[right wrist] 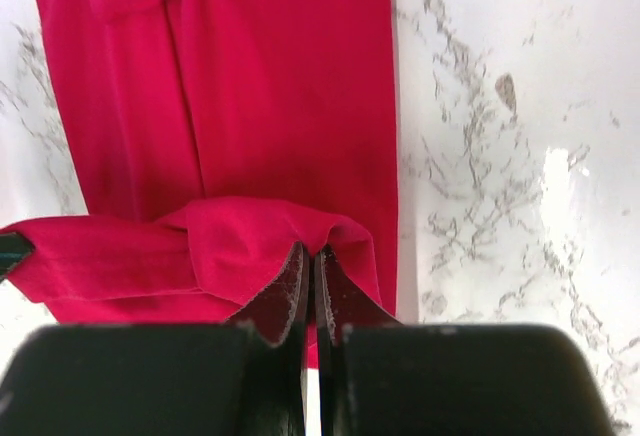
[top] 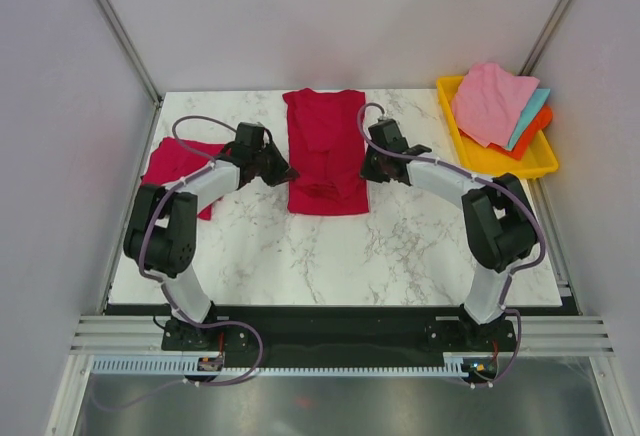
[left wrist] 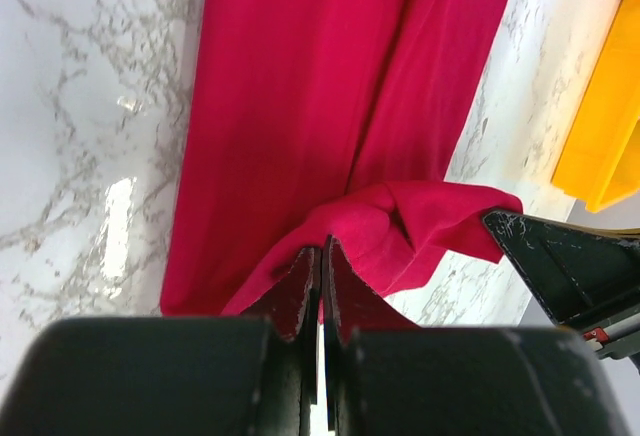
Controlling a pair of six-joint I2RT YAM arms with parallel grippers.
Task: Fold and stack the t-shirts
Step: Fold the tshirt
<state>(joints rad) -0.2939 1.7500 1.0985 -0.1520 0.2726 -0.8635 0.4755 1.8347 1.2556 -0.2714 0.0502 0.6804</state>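
Confirm L hand and R hand are each pinched closed on opposite sides of the centre t-shirt, toward the far edge of the counter, prob. to hold its lifted near end level for the crosswise fold; 2nd t-shirt lies at left edge.

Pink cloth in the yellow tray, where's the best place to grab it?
Pinch the pink cloth along its edge nearest the table's middle, coming straight down from above. It lies on top of the pile in the yellow tray, so nothing covers it, and that side looks clear of the teal cloth and orange cloth peeking out on the other side.
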